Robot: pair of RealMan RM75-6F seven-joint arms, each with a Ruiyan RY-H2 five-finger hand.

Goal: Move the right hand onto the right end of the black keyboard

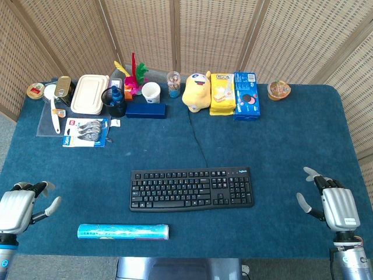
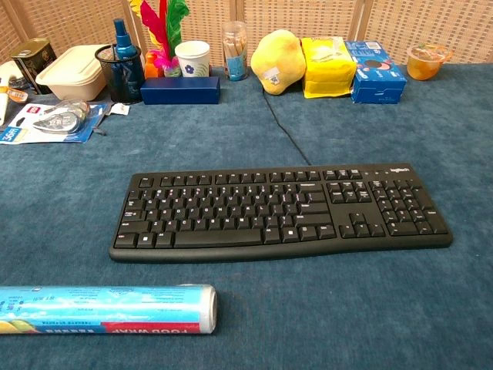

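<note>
- Black plastic keyboard, wide and flat with a thin dark cable running from its back edge, lies flat on the blue carpeted tabletop.
- Right of the keyboard's right end and well apart from it, the silver right hand hovers above the table's near edge with its fingers spread, holding nothing.
- Left of the keyboard and well apart, the silver left hand hovers above the near edge, also with fingers apart and holding nothing.
- Just in front of the keyboard's left half lies a light-blue roll of food wrap.
- Behind the keyboard, at the far edge, stand a yellow plush toy and a blue biscuit box.
</note>
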